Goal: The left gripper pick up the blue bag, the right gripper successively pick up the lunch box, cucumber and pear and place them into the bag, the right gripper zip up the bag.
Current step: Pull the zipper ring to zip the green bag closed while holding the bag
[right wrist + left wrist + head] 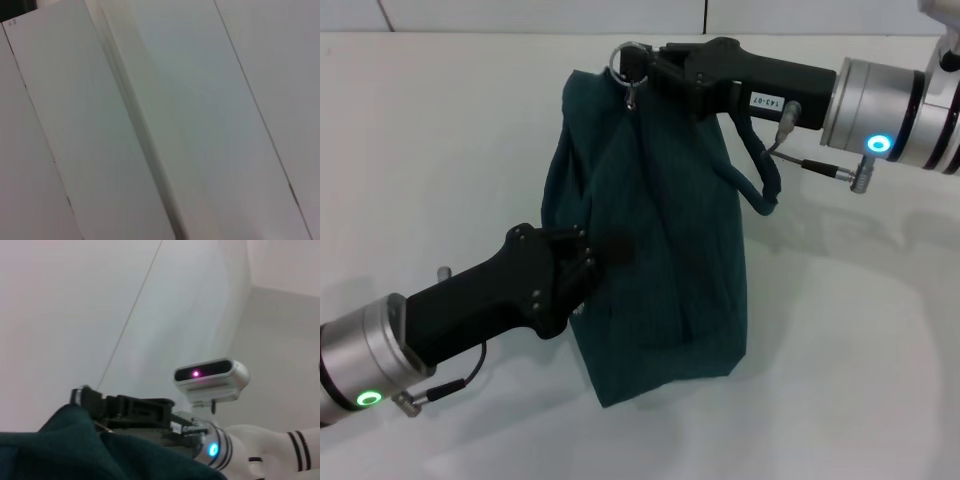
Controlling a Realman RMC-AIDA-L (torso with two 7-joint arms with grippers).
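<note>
Lunch box, cucumber, pear: none visible in any view, bag hides whatever is inside. Blue bag (660,250) stands upright centre frame in head view on the white table (440,130), dark teal woven fabric, slumped and creased, bottom corners squared off.

Left gripper (588,262) enters from lower left, black claw pressed into the bag's left side mid-height, fingers pinched on a fold of fabric. The fingertips sink into the cloth, so the exact contact is hard to make out.

Right gripper (638,68) comes in from upper right and sits at the bag's top edge. Metal ring pull (625,58) sits right at its tip, with a small tab hanging below. Jaws look closed at the pull, but the claw body covers the contact, so can't tell for sure. One loop handle (760,180) droops off the bag's right side under that arm, partly behind a thin cable.

Left wrist view: teal fabric fills the bottom edge, right gripper (87,399) just over it, right wrist camera (212,377) beyond, against a plain wall.

Right wrist view: only pale flat panels with seams, no bag, no fingers.
</note>
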